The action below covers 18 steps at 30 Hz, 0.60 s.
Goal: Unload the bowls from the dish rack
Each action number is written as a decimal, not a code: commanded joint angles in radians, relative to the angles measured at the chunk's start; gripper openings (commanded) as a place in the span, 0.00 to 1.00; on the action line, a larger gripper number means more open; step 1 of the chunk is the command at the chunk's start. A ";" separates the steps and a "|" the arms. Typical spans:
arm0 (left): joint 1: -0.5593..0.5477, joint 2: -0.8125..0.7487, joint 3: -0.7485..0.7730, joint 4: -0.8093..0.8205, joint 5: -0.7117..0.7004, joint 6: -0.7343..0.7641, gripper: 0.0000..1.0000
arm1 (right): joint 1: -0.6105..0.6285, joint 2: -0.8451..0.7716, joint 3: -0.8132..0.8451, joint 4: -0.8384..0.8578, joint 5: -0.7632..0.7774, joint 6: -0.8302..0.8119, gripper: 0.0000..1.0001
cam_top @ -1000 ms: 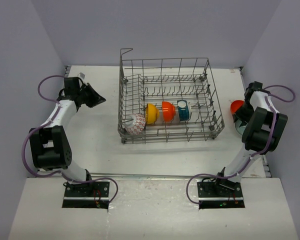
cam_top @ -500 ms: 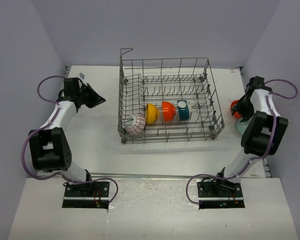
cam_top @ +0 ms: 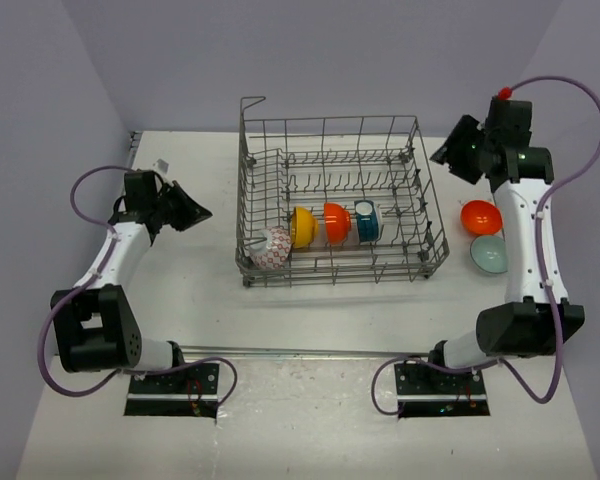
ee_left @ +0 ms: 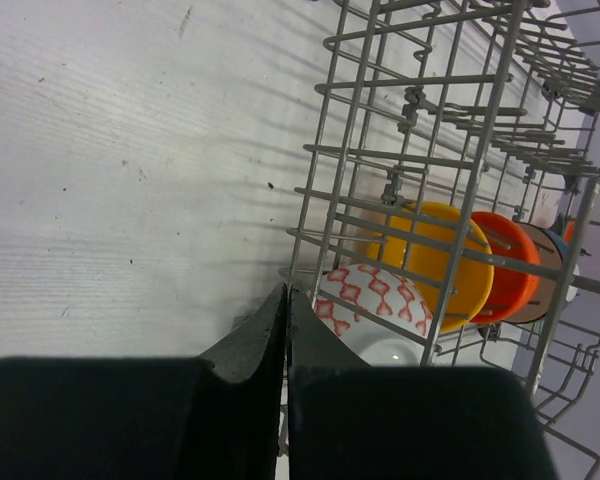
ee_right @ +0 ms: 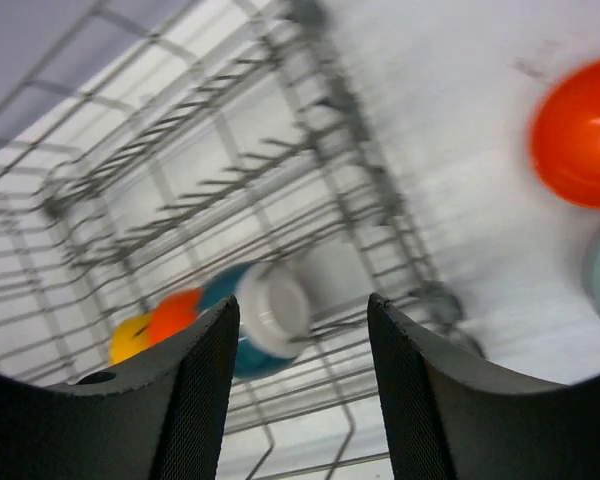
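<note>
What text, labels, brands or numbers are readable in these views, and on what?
No readable text in any view.
Grey wire dish rack: no label or brand showing.
White bowl with red lattice pattern: decoration only, no lettering.
Left arm's black base plate: a small coloured light, any marking too small to read.

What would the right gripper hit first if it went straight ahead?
The right gripper would probably meet the rack wires first, the teal bowl just behind; depth is unclear.
</note>
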 commanded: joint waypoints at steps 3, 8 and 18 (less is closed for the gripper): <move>-0.007 -0.073 0.007 -0.002 0.045 -0.015 0.00 | 0.205 0.026 0.205 -0.042 -0.319 -0.028 0.55; -0.037 -0.102 0.019 -0.003 0.067 -0.061 0.00 | 0.305 -0.008 0.089 0.096 -0.512 0.076 0.59; -0.092 -0.138 0.008 0.000 0.065 -0.132 0.00 | 0.552 -0.023 -0.192 0.409 -0.686 0.282 0.67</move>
